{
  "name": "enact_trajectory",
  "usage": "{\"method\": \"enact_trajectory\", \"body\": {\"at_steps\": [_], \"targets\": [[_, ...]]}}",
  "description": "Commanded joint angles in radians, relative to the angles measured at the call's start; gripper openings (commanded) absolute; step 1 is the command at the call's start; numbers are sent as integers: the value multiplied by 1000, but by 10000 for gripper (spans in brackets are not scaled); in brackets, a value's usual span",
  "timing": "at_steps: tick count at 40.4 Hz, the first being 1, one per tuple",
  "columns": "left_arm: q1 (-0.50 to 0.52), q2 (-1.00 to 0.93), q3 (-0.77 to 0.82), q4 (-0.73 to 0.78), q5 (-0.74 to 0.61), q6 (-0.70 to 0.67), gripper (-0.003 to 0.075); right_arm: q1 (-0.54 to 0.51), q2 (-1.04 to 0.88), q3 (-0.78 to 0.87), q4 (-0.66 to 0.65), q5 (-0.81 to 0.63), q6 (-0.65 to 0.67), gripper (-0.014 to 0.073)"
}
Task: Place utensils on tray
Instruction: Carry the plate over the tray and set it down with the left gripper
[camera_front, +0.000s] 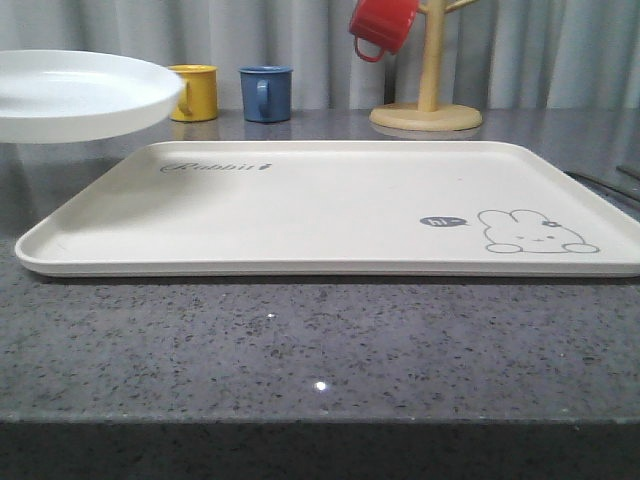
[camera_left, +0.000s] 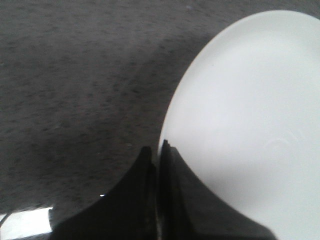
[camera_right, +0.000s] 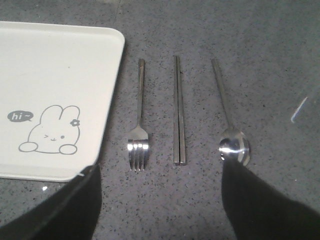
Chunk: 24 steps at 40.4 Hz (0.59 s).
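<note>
The left gripper (camera_left: 159, 165) is clamped on the rim of 1 white plate (camera_front: 70, 92), held above the counter; a slip would drop it near the tray (camera_front: 300, 205). Right of the tray lie 1 fork (camera_right: 139, 130), 2 chopsticks (camera_right: 178, 110) and 1 spoon (camera_right: 229, 125). The right gripper (camera_right: 160, 200), spread wide, could skid these thin pieces.
</note>
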Motion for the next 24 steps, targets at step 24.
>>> {"method": "enact_trajectory", "body": {"at_steps": [24], "targets": [[-370, 139, -34, -27, -135, 1, -19, -4, 15, -25, -4, -61, -5, 530]]}}
